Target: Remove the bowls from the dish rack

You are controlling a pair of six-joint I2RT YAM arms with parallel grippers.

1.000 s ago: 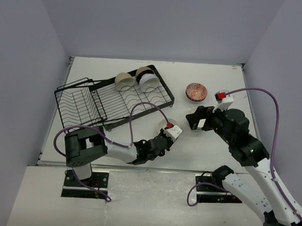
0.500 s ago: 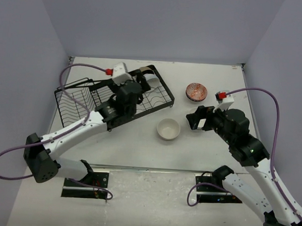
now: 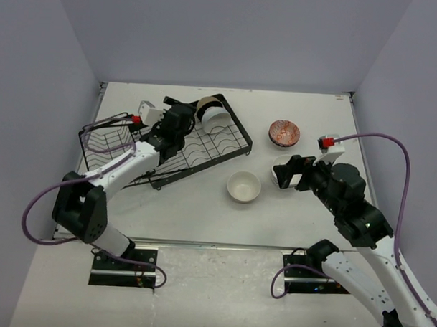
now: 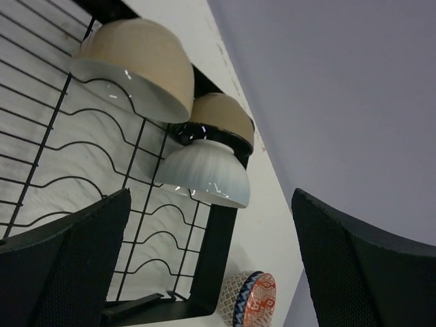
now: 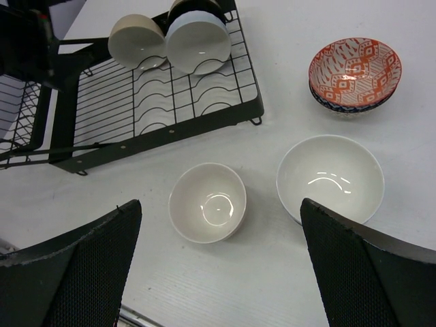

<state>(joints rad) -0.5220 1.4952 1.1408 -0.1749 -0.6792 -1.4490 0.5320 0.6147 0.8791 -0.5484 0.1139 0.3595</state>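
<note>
Table point(image 3: 202, 209): white, grey walls point(image 3: 230, 35).
Rack point(image 3: 198, 143): far left, bowls point(image 3: 213, 117) at its far end.
Left gripper point(image 4: 211, 252): apart, empty, over rack.
Right gripper point(image 5: 218, 269): apart, above big white bowl point(image 5: 330, 178).

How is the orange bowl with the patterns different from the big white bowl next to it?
The orange bowl has red-orange patterns inside and blue outside; the white bowl is plain white. The white bowl sits closer to the table's near edge; the orange bowl sits farther back. Both stand upright and empty on it.
</note>
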